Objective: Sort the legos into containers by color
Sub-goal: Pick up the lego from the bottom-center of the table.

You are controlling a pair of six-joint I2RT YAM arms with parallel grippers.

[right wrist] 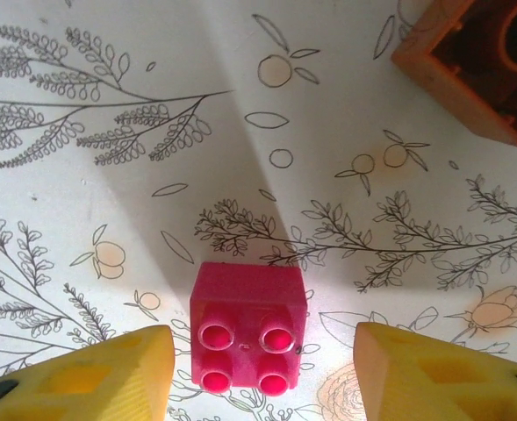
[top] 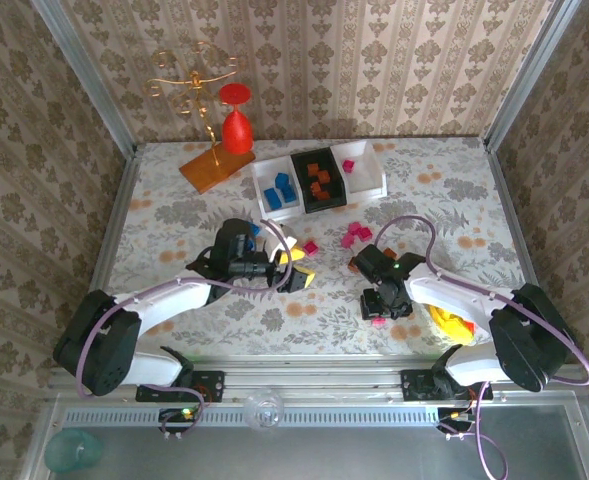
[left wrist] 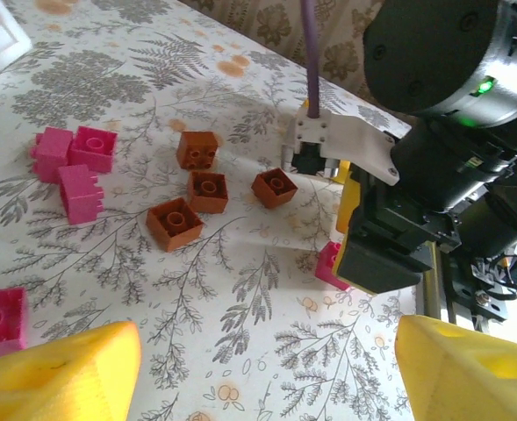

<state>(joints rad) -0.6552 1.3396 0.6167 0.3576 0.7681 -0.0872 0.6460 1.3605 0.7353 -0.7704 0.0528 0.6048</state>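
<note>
Straddling a magenta lego point(right wrist: 248, 326) on the worktop point(right wrist: 328, 105), right fingers point(right wrist: 91, 373) stood spread, not quite touching. Brick looked light, rigid, slick-sided; flat side walls seemed best hold. Left fingers point(left wrist: 56, 368) spread, empty, facing orange legos point(left wrist: 207, 189).

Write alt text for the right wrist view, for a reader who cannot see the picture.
A pink four-stud lego lies on a flower-printed tablecloth between the two yellow fingers of the open right gripper, which do not touch it. An orange-brown lego sits apart in the upper right corner, cut off by the frame.
</note>
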